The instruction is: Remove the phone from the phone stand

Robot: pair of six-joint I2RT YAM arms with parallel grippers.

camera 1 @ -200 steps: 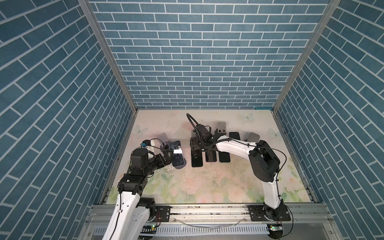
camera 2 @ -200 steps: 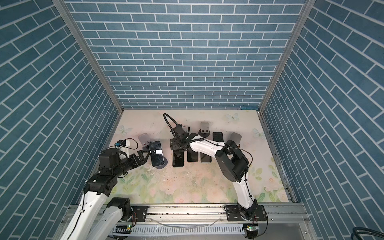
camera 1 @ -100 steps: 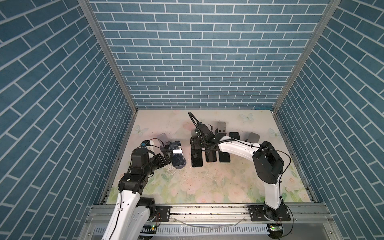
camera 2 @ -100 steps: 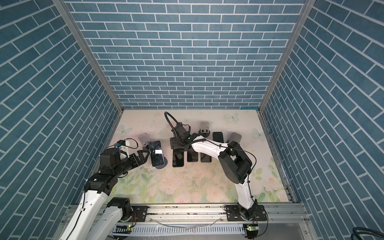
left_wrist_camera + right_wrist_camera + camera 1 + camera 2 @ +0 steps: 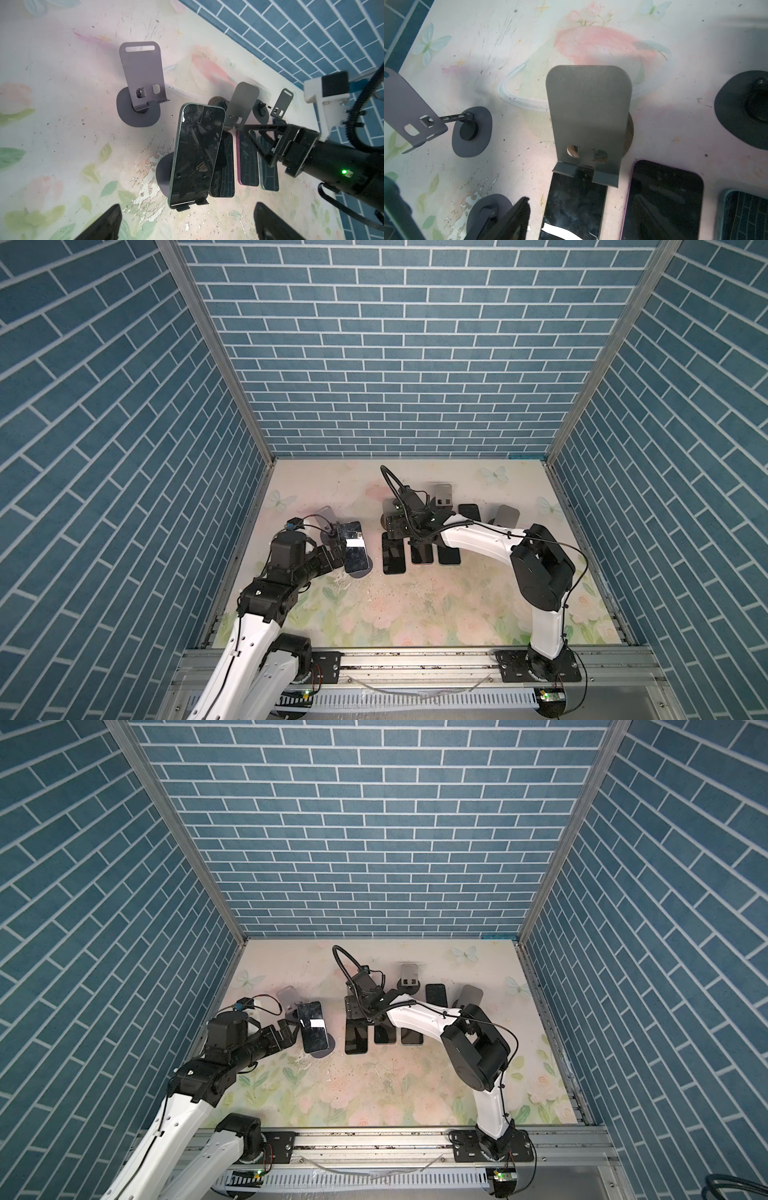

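Floral tabletop (image 5: 415,614): 3 phones (image 5: 393,556) flat (side by side), several stands (image 5: 443,493).

A phone (image 5: 195,153) with a glossy, smudged glass face and a smooth teal rim leans on a matt grey phone stand (image 5: 164,174). The flat phones (image 5: 223,166) beside it are just as shiny and mirror the brick pattern. A neighbouring stand (image 5: 589,116) of dull, thin sheet metal sits on a wood-grained base (image 5: 630,133). The bench (image 5: 62,62) wears a matt floral print, scratched and flaking in patches. The walls (image 5: 395,364) look matt, and the front rail (image 5: 415,659) is bare metal.
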